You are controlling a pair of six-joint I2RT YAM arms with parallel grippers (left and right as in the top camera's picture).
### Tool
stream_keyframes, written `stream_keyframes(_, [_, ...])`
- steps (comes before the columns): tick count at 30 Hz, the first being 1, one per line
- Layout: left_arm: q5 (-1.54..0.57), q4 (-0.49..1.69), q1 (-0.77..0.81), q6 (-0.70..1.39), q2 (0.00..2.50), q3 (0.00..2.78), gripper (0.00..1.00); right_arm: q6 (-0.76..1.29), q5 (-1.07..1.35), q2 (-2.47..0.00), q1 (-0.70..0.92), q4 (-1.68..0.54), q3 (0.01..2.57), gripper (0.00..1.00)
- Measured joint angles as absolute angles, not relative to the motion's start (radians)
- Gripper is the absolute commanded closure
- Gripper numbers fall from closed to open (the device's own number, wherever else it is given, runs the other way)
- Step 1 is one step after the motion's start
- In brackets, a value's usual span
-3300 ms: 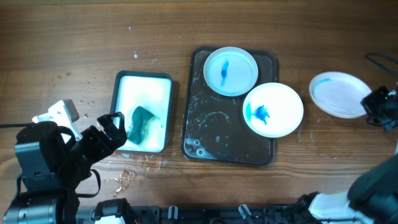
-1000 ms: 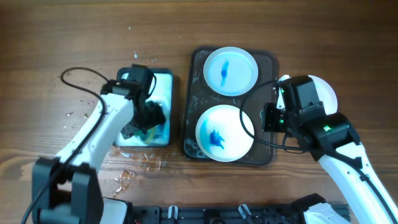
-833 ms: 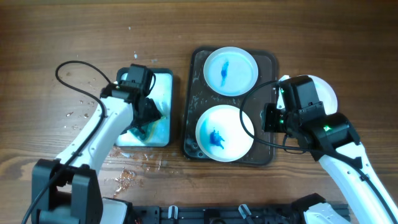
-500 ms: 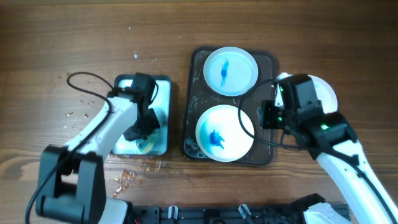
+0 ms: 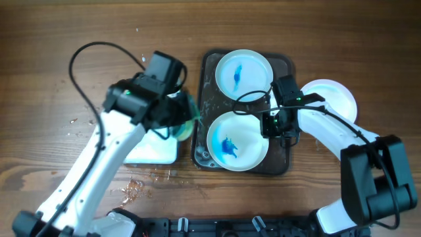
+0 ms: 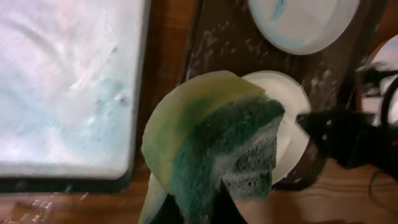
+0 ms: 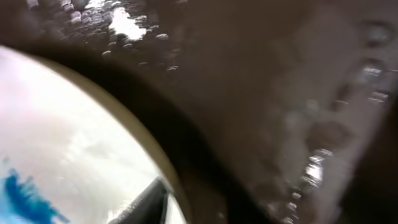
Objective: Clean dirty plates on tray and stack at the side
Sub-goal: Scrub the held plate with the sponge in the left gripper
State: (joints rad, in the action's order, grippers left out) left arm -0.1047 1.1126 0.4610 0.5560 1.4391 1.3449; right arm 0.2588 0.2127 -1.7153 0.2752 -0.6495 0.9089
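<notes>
Where left claw [image 6: 189,210] pinches it, porous sponge [image 6: 208,134] curves rounded.

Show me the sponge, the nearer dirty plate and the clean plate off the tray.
sponge [image 6: 217,149], left wrist view, green scouring face.
nearer dirty plate [image 5: 242,130], overhead view, white middle.
clean plate [image 5: 335,95], overhead view, bare top.

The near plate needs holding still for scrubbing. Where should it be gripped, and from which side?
Pinch the near plate's thin raised rim at its right edge, coming from the right. It lies flat in the tray, so only the rim gives fingers purchase. The far plate crowds the top, and the sponge in the left gripper hangs at the left.
</notes>
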Motion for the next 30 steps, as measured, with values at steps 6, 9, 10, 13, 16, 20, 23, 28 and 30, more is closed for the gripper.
stream_keyframes(6, [-0.231,0.952,0.559,0.666,1.757,1.346,0.96,0.284,0.311,-1.734,0.267,-0.656,0.912,0.96])
stream_keyframes(9, [-0.382,0.883,0.585,0.684,1.950,1.346,0.96,0.310,0.319,-1.736,0.267,-0.656,0.912,0.96])
stream_keyframes(10, [-0.400,0.877,0.595,0.687,1.972,1.346,0.96,0.314,0.319,-1.736,0.267,-0.656,0.912,0.96])
stream_keyframes(13, [-0.376,0.856,0.667,0.707,2.028,1.350,0.96,0.317,0.321,-1.736,0.267,-0.656,0.912,0.96])
stream_keyframes(16, [-0.250,0.913,0.694,0.744,2.030,1.371,0.96,0.317,0.321,-1.736,0.267,-0.656,0.912,0.96])
stream_keyframes(20, [0.019,1.102,0.660,0.762,2.030,1.387,0.96,0.319,0.368,-1.744,0.284,-0.653,0.912,0.96])
stream_keyframes(23, [0.048,1.097,0.630,0.764,2.030,1.386,0.96,0.330,0.403,-1.751,0.295,-0.645,0.912,0.96])
stream_keyframes(28, [-0.231,0.810,0.614,0.649,2.028,1.366,0.96,0.343,0.372,-1.750,0.261,-0.669,0.912,0.96])
stream_keyframes(30, [-0.345,0.749,0.672,0.622,2.042,1.365,0.96,0.344,0.370,-1.750,0.261,-0.670,0.912,0.96])
